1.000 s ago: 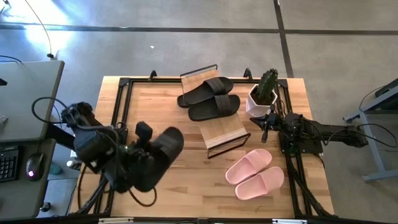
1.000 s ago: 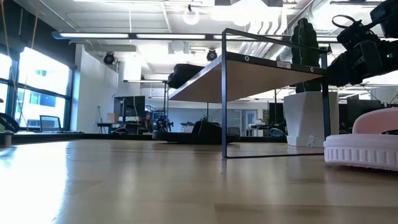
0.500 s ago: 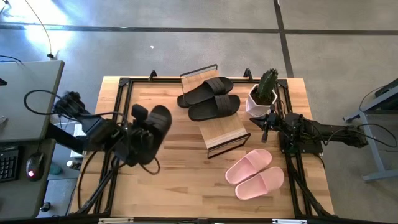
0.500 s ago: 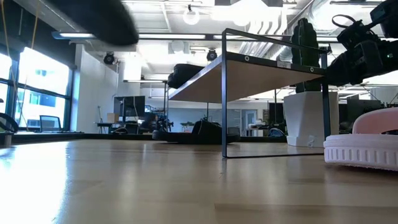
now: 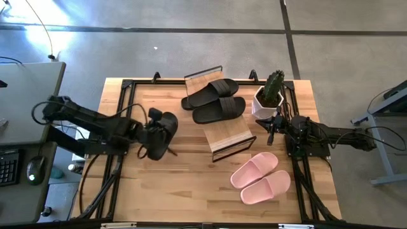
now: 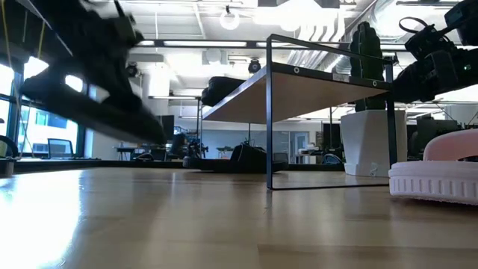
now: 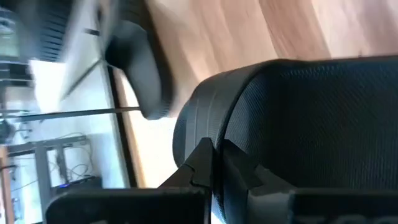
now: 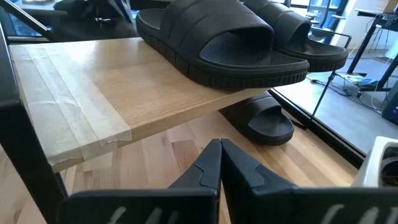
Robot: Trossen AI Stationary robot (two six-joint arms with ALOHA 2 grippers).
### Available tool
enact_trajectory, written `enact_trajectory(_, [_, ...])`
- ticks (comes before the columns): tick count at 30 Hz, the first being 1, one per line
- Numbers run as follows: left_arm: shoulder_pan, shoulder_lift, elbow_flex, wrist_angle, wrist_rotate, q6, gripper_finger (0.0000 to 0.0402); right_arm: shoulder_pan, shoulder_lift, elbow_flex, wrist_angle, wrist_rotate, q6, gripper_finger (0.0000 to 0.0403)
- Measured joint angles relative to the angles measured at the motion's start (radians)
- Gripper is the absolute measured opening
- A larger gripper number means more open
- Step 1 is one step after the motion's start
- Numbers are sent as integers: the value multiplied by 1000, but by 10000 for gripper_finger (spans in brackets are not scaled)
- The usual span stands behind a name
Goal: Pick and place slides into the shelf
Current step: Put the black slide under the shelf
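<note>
My left gripper [image 5: 154, 131] is shut on one black slide [image 5: 166, 127] over the left middle of the table. In the left wrist view that slide [image 7: 298, 118] fills the lower right of the picture, and in the low view it is a dark blur [image 6: 97, 104]. The shelf [image 5: 230, 133] stands mid-table with a black pair [image 5: 213, 100] resting soles down on its upper board. Another black slide [image 8: 264, 121] lies on the table under that board. The pink pair [image 5: 261, 178] lies on the table near the right front. My right gripper [image 5: 272, 130] waits shut by the right edge, pointing at the shelf. My left gripper pinches a thin edge [image 7: 200, 124] of the black slide between its two fingers. Whether that edge is strap or sole, I cannot tell. The fingers slant down from the table's left side. The slide hangs tilted beyond them, clear of the table in the low view.
A white pot with a cactus [image 5: 270, 95] stands at the far right, beside the shelf and close to my right gripper. Black frame rails [image 5: 124, 108] run along the table's edges. Bare wood [image 5: 184, 184] lies in front of the shelf.
My left gripper has carried the black slide from high over the table's near left toward the far edge and down, tipping further downward. It has stayed shut on the slide. The slide has come down into the low view from above.
</note>
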Motion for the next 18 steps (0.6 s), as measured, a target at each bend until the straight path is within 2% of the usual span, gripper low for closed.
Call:
enact_trajectory(6, [150,46,-85,270,65,206,0,0,0,0,0,0,-8,0])
enact_trajectory(12, [254,134,-92,422,264,415,0,0,0,0,0,0,-16,0])
enact_trajectory(18, [327,255,-93,555,287,572,0,0,0,0,0,0,-16,0])
